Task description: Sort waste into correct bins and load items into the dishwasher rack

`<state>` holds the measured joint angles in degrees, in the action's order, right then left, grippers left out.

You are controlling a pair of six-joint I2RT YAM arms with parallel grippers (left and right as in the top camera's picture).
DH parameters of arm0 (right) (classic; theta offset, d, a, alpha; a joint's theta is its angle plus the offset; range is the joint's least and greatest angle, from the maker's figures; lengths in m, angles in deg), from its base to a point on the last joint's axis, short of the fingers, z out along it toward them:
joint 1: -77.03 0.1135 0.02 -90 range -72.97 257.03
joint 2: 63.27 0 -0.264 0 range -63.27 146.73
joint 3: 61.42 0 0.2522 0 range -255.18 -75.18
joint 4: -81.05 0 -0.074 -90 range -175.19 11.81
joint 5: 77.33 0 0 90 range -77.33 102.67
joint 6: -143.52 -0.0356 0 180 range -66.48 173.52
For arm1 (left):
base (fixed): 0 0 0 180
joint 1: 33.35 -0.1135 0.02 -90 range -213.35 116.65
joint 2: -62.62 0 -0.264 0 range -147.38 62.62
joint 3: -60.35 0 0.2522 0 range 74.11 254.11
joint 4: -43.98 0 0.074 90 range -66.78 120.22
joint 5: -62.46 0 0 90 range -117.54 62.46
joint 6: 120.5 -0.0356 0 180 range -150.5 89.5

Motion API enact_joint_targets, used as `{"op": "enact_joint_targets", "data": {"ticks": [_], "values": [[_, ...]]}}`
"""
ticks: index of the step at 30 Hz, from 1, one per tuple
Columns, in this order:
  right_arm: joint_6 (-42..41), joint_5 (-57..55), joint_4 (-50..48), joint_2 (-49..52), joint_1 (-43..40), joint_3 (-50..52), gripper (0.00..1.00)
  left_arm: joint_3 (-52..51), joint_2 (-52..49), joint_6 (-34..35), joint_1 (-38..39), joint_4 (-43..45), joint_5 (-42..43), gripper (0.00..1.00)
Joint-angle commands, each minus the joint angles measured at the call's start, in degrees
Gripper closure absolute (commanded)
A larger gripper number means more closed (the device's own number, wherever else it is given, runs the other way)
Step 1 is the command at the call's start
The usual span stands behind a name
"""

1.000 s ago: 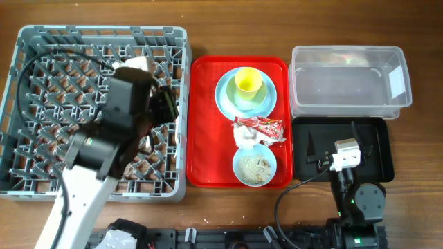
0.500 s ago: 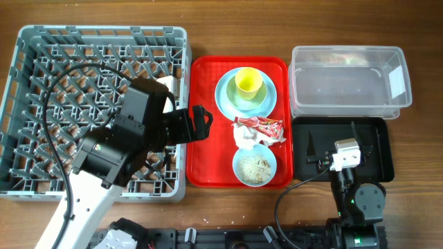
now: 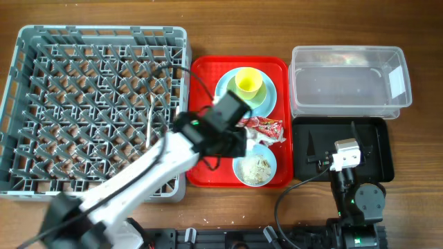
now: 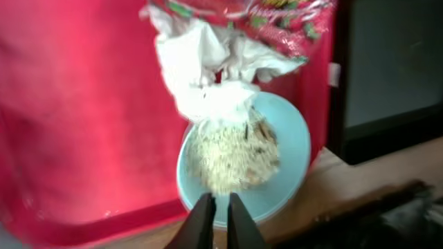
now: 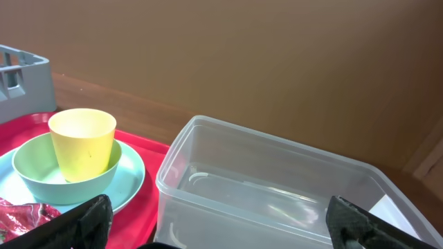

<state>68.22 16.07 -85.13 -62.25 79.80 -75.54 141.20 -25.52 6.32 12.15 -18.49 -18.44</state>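
Note:
My left gripper (image 3: 234, 144) hangs over the red tray, its jaws shut with nothing between them. In the left wrist view the left gripper (image 4: 220, 207) sits at the near rim of the pale blue bowl (image 4: 294, 149) of rice crumbs (image 4: 232, 155). The crumpled white napkin (image 4: 201, 69) drapes over that bowl's far rim, and the red wrapper (image 4: 284, 14) lies beyond it. The yellow cup (image 3: 248, 83) stands in a green bowl (image 3: 261, 104) on the plate (image 3: 224, 97). My right gripper (image 5: 221, 232) is open over the black tray (image 3: 374, 149), facing the clear tub (image 5: 277, 187).
The grey dishwasher rack (image 3: 93, 104) fills the left of the table. The red tray (image 3: 204, 104) lies between the rack and the bins. The clear tub (image 3: 346, 79) stands behind the black tray at the right. The left arm crosses the rack's near right corner.
The left arm has swung right from above the rack to over the red tray near the rice bowl, and its jaws have shut. The right arm has not moved.

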Motion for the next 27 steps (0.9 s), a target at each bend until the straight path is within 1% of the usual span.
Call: {"op": "enact_joint_targets", "data": {"ticks": [1,5,7,9,10,13,14,16,17,18,19,20,21,22,23,24,25,26,27], "values": [[0.31,-0.33,-0.15,-0.22,0.07,0.07,0.00,0.31,-9.90,3.15,2.03,2.40,-1.22,0.91],[0.31,-0.33,-0.15,-0.11,0.07,0.07,0.00,0.31,-16.28,3.08,2.38,2.12,-1.07,0.91],[0.31,-0.33,-0.15,-0.04,0.07,0.07,0.00,0.33,-16.76,3.06,2.23,0.81,-3.96,0.92],[0.35,-0.33,-0.15,0.00,0.07,0.07,0.00,0.48,-16.31,3.06,1.18,-2.38,-8.31,0.96],[0.33,-0.33,-0.15,0.00,0.07,0.07,0.00,0.76,-15.85,3.04,0.09,-4.55,-9.88,0.96],[0.33,-0.33,-0.15,0.00,0.07,0.07,0.00,2.27,-13.73,2.43,-3.08,-8.92,-11.37,0.96],[0.31,-0.33,-0.15,0.00,0.07,0.07,0.00,3.32,-12.15,2.43,-4.35,-9.84,-11.32,0.96],[0.31,-0.33,-0.15,0.00,0.07,0.07,0.00,5.57,-9.01,2.40,-5.35,-11.58,-11.30,0.89],[0.31,-0.33,-0.15,0.00,0.07,0.07,0.00,7.26,-6.54,2.36,-5.55,-12.63,-11.30,0.85],[0.31,-0.33,-0.15,0.00,0.07,0.07,0.00,9.22,-3.91,2.01,-5.55,-13.57,-11.10,0.73],[0.31,-0.33,-0.15,0.00,0.07,0.07,0.00,10.88,-1.70,2.01,-5.55,-14.21,-11.13,0.51],[0.31,-0.33,-0.15,0.00,0.07,0.07,0.00,12.24,0.35,2.01,-5.62,-14.58,-11.13,0.41],[0.31,-0.33,-0.15,0.00,0.07,0.07,0.00,13.88,3.15,2.01,-6.08,-14.99,-11.13,0.25],[0.31,-0.28,-0.24,0.00,0.07,0.07,0.01,14.93,5.99,2.01,-6.91,-15.04,-11.13,0.16],[0.20,0.04,-2.80,0.00,0.07,0.07,0.00,15.56,9.22,2.03,-8.33,-14.97,-11.15,0.05],[-0.31,4.04,-5.01,0.00,0.07,0.07,0.00,15.67,12.87,2.03,-10.49,-14.29,-11.39,0.00],[2.01,6.69,-5.33,0.00,0.07,0.07,0.00,15.67,16.35,2.01,-13.18,-13.88,-12.70,0.00],[3.30,6.64,-4.74,0.00,0.07,0.07,0.00,15.65,19.02,2.01,-15.43,-13.99,-14.75,0.00],[3.17,9.38,-5.35,0.00,0.07,0.07,0.00,15.65,20.98,2.01,-17.27,-14.23,-15.87,0.00]]}}
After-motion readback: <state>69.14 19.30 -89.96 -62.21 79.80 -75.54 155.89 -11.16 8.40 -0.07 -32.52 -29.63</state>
